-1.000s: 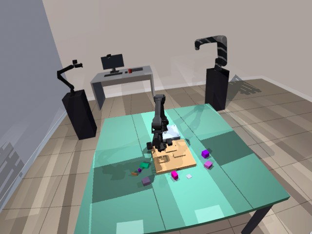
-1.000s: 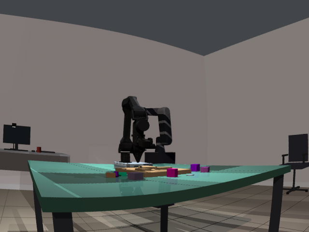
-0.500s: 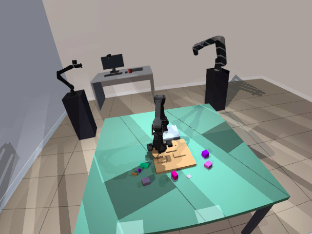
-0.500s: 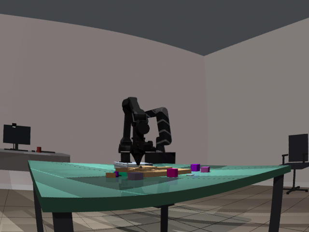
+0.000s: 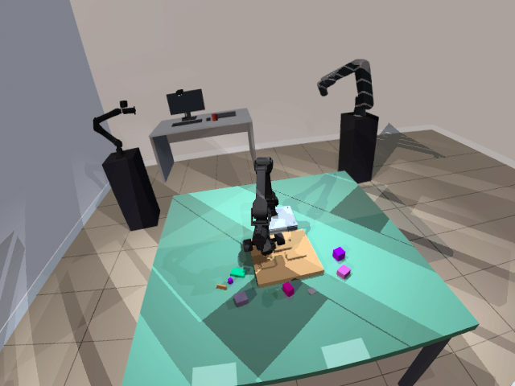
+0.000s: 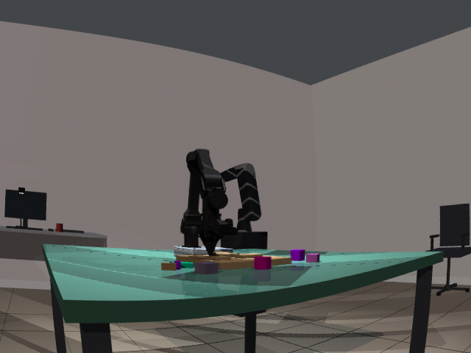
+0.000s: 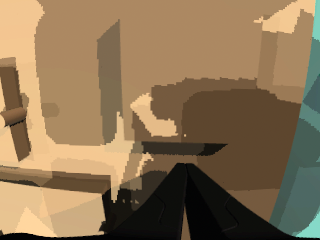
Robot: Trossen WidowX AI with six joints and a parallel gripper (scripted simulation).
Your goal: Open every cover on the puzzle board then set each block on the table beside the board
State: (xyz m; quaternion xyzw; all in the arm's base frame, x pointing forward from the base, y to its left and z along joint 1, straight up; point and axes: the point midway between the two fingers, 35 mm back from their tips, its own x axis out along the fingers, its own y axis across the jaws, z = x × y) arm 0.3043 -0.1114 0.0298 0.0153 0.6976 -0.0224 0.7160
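Observation:
The tan puzzle board (image 5: 308, 260) (image 6: 247, 263) lies on the table. My gripper (image 5: 265, 252) (image 6: 211, 254) (image 7: 184, 170) is shut and empty, its tips low over the board's left part. In the wrist view the tips are beside the dark near edge of a shaded recess (image 7: 111, 90); I see no block in it, but shadow hides part. A small round knob (image 7: 14, 117) shows at left. A purple block (image 5: 339, 253) (image 6: 297, 254) and a pink block (image 5: 344, 271) (image 6: 312, 257) rest right of the board. A magenta block (image 5: 287, 289) (image 6: 262, 262) rests before it. Cover positions are unclear.
A grey-purple block (image 5: 241, 299) (image 6: 206, 268), a flat green piece (image 5: 237, 272), a small violet cube (image 5: 230, 281) and an orange piece (image 5: 221, 286) lie left and front-left of the board. A thin greyish tile (image 5: 311, 290) lies in front. A whitish plate (image 5: 286, 218) is behind the board.

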